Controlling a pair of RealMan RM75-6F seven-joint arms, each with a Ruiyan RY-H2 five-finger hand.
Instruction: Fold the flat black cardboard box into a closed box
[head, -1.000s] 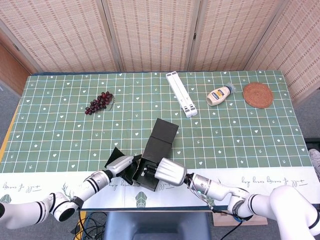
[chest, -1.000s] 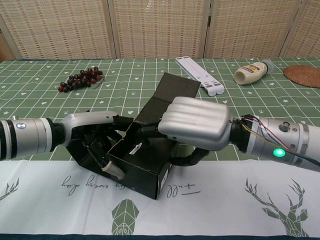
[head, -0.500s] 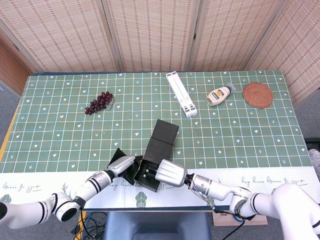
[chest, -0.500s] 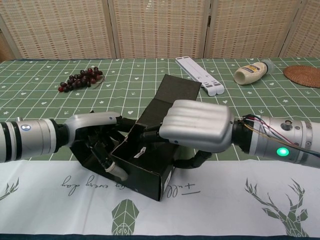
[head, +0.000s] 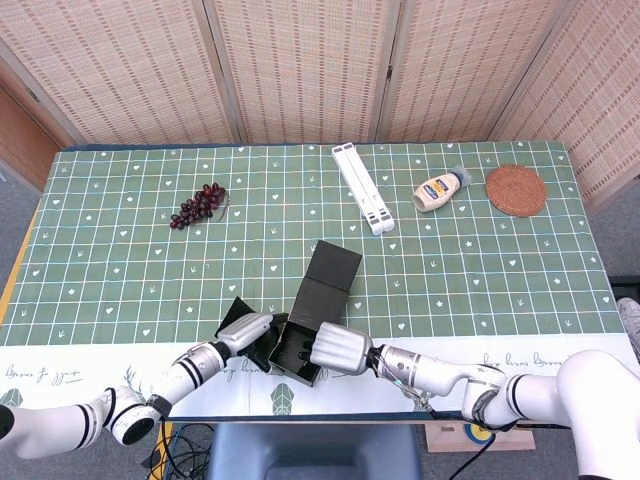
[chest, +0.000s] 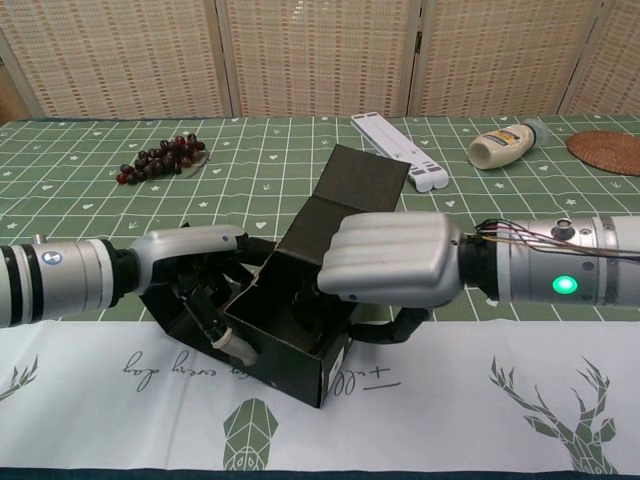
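The box (chest: 300, 330) sits at the near edge of the surface (head: 120, 270), tub formed, lid flap standing open behind. Your left hand (chest: 200, 270) grips its left wall, fingers (chest: 215, 330) curled outside; your right hand (chest: 390, 265) clamps the right wall, thumb beneath. Keep both walls square before you bring the lid over. Further back lie grapes (head: 197, 205), a white stand (head: 362, 187), a bottle (head: 440, 190) and a coaster (head: 516, 190), with woven screens (head: 300, 70) behind.
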